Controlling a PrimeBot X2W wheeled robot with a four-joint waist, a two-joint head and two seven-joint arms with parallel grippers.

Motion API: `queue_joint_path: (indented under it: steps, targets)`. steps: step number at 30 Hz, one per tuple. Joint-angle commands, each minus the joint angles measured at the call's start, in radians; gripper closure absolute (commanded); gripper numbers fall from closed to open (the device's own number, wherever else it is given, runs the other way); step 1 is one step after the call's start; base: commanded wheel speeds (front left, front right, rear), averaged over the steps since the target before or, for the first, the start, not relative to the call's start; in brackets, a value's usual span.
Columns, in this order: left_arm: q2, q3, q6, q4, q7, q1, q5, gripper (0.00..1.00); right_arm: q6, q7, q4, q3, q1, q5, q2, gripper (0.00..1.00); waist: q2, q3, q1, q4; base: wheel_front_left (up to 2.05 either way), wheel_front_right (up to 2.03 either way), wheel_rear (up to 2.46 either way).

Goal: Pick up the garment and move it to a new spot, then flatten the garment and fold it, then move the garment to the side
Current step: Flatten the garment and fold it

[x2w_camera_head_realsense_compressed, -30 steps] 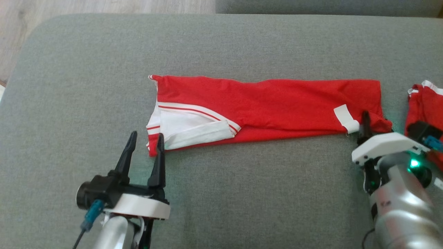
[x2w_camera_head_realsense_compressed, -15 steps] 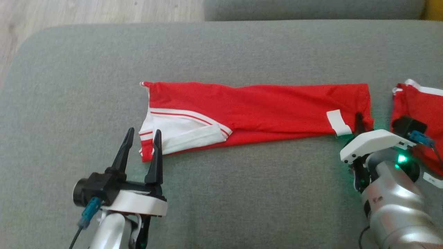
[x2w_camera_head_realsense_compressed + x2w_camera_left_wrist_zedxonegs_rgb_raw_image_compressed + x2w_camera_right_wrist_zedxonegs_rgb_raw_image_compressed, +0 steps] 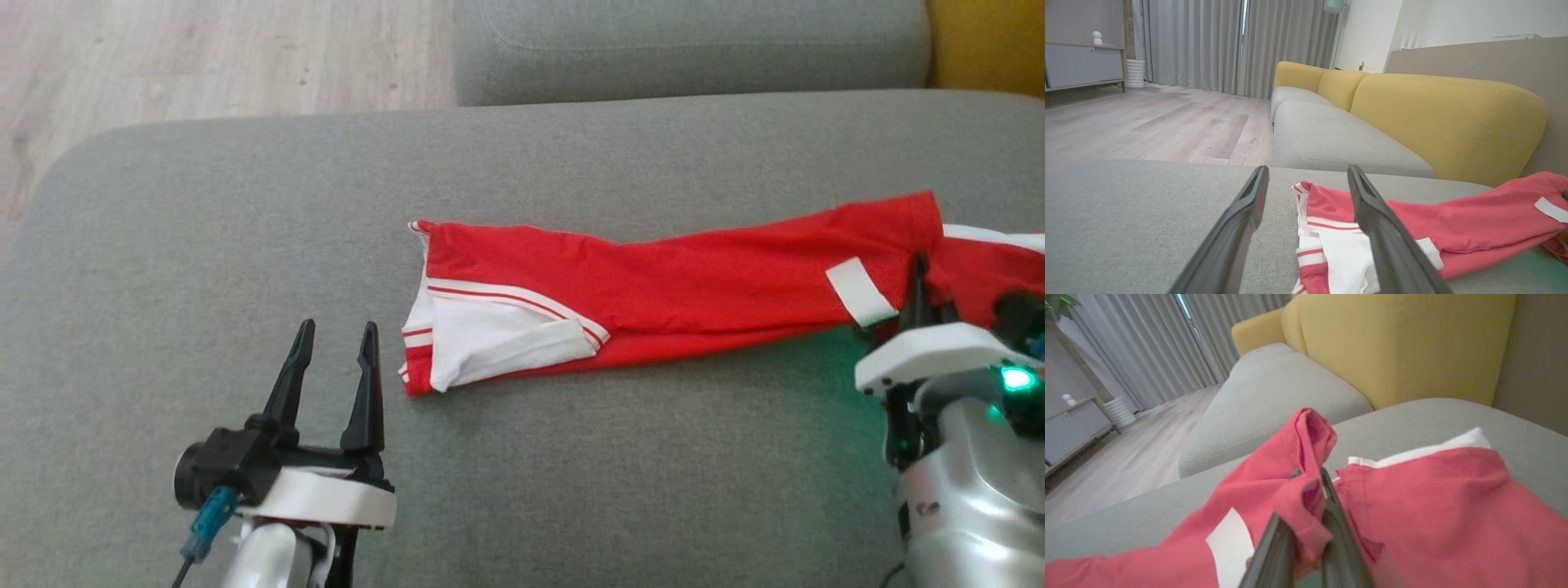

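The left fingers stand wide and empty over the grey sofa cushion, just beside the white-trimmed end of the red garment, which lies stretched across the seat. At its other end the right fingers are pinched tight on a bunched hem, touching a second red garment. Pulling from that end alone could crumple the cloth or drag the neighbour along.

Left pincer at 7 o'clock, jaws spread wide, pointing to 12. Right pincer at 3 o'clock, jaws pinched together, silver forearm below.
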Motion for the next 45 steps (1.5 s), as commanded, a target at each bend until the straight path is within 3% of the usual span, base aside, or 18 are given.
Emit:
queue_joint_path:
  steps: [1, 5, 12, 16, 30, 40, 41, 42, 45]
  targets:
    - [0.001, 0.023, 0.005, -0.039, -0.010, -0.027, -0.006, 0.00, -0.001, -0.001, -0.048, 0.045, -0.036, 0.006, 0.013, 1.00, 0.0000, -0.009, 0.0002, 0.017, 0.00, 0.00, 0.00]
    - [0.001, 0.017, 0.011, -0.044, -0.010, -0.026, -0.007, 0.00, -0.001, 0.027, -0.088, 0.117, -0.037, 0.040, 0.019, 1.00, 0.0000, -0.024, 0.0002, 0.058, 0.00, 0.00, 0.00]
    - [0.001, 0.003, 0.002, -0.033, -0.010, -0.021, 0.004, 0.00, -0.001, 0.064, -0.124, 0.368, -0.041, 0.205, 0.020, 1.00, 0.0000, -0.042, 0.0002, 0.153, 0.00, 0.00, 0.00]
    - [0.001, 0.004, 0.005, -0.036, -0.010, -0.020, -0.001, 0.00, -0.001, 0.066, -0.122, 0.451, -0.050, 0.253, 0.020, 1.00, 0.0000, -0.040, 0.0002, 0.198, 0.00, 0.00, 0.00]
    - [0.001, -0.038, 0.003, -0.013, -0.010, -0.039, -0.020, 0.00, -0.001, 0.021, 0.065, 0.697, -0.160, 0.465, 0.020, 1.00, 0.0000, 0.028, 0.0002, 0.393, 0.00, 0.00, 0.00]
    - [0.001, -0.054, 0.004, 0.015, -0.010, -0.051, -0.025, 0.00, -0.001, 0.010, 0.134, 0.867, -0.161, 0.641, 0.020, 1.00, 0.0000, 0.042, 0.0002, 0.459, 0.00, 0.00, 0.00]
    - [0.001, -0.055, 0.004, 0.017, -0.010, -0.051, -0.024, 0.00, -0.001, 0.010, 0.142, 0.886, -0.160, 0.657, 0.020, 0.60, 0.0000, 0.041, 0.0002, 0.459, 0.00, 0.00, 0.00]
    - [0.001, -0.057, 0.003, 0.021, -0.010, -0.051, -0.024, 0.00, -0.001, 0.023, 0.142, 0.912, -0.156, 0.678, 0.020, 0.00, 0.0000, 0.040, 0.0002, 0.459, 0.00, 0.00, 0.00]
    - [0.001, -0.055, 0.004, 0.029, -0.010, -0.051, -0.023, 0.00, -0.001, 0.019, 0.108, 0.985, -0.155, 0.731, 0.020, 0.00, 0.0000, 0.033, 0.0002, 0.447, 0.00, 0.00, 0.00]
